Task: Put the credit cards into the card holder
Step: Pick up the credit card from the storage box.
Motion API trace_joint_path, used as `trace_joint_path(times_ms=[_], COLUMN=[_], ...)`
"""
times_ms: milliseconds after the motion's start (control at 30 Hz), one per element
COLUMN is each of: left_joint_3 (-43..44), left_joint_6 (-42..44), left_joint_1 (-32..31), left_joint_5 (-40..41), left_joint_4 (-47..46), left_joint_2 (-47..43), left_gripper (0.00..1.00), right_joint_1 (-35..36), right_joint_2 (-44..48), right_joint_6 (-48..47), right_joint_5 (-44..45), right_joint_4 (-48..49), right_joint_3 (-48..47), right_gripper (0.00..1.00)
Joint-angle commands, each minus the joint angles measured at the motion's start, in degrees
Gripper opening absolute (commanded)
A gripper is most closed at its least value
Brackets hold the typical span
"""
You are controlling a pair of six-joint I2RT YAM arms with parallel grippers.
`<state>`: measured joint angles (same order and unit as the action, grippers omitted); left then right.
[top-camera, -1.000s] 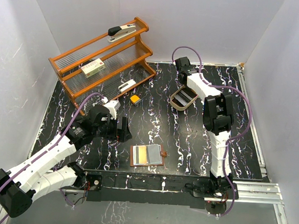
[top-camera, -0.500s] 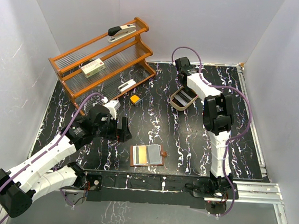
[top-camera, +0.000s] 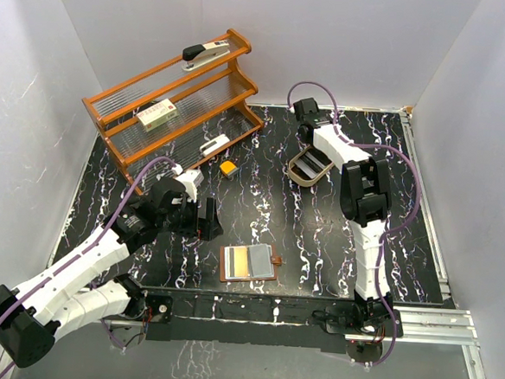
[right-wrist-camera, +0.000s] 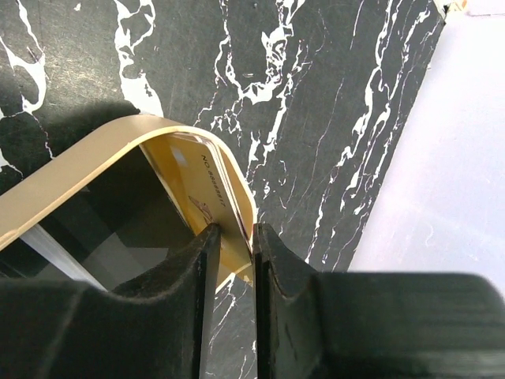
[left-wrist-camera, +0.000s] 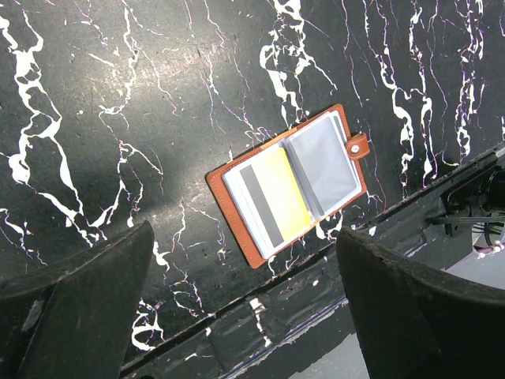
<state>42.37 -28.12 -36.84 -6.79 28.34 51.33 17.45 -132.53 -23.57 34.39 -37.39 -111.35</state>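
Credit cards [right-wrist-camera: 197,181], thin flat plastic rectangles, sit in a tan oval wooden tray [right-wrist-camera: 87,170] far right on the black marbled table [top-camera: 318,237], one leaning on its wall; the right gripper [right-wrist-camera: 235,233] sets narrow jaws astride that card's edge and the rim, grip unclear; it should pinch the card alone; the reddish-brown leather card holder [left-wrist-camera: 288,185] lies open near the front, under the wide-open left gripper [left-wrist-camera: 243,237]

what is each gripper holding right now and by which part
Left gripper: open, nothing held. Right gripper: closed over the rounded end wall of the tray, with a yellowish card pressed against the wall's inside; whether both are gripped cannot be told.
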Motion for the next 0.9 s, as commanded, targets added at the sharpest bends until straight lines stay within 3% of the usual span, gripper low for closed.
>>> trace_joint_path(times_ms=[0, 600, 867], left_joint_3=[0.82, 0.66, 0.39], left_joint_6=[0.60, 0.52, 0.44], left_joint_1=[0.09, 0.10, 0.10], left_joint_5=[0.15, -0.24, -0.66], left_joint_4=[0.06, -0.21, -0.47], left_joint_2=[-0.10, -0.24, -0.15], left_gripper=[0.99, 0.99, 0.99], right_joint_1=[-0.14, 0.73, 1.37], right_joint_2=[1.50, 4.66, 5.54], right_joint_6=[-1.04, 0.12, 1.17], right_joint_5=[4.02, 2.79, 2.34], right_joint_4=[3.80, 1.68, -0.89], right_joint_3=[-3.52, -1.93, -3.75], right_gripper=[0.19, 0.18, 0.06])
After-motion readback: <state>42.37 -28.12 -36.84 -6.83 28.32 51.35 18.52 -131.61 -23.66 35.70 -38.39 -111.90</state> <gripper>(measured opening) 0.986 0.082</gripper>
